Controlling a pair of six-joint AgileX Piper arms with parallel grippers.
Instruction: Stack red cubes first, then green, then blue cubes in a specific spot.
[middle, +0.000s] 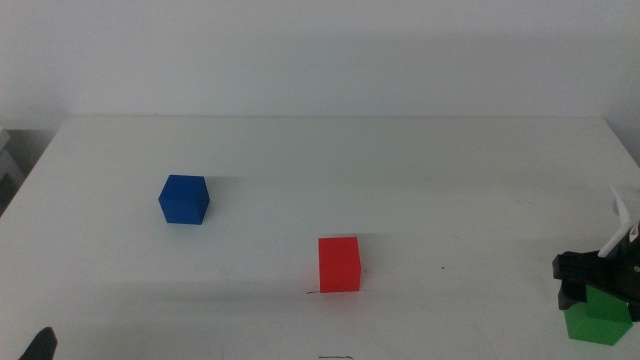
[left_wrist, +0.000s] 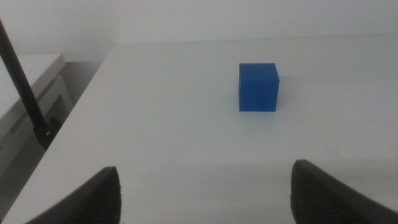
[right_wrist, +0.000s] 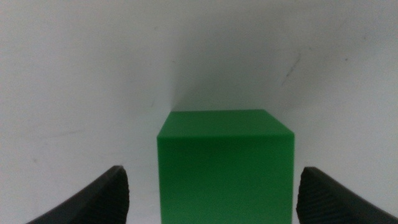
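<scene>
Right gripper (right_wrist: 211, 193) jaws spread, straddling plain matte green cube (right_wrist: 225, 165).

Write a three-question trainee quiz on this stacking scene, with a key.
1. True or false: the right gripper has its jaws open around the green cube.
2. Which cube sits by the faint drawn line? A blue cube B red cube C green cube
3. Fill in: the left gripper waits open, facing the ____ cube.

Key: 1 true; 2 B; 3 blue.
</scene>
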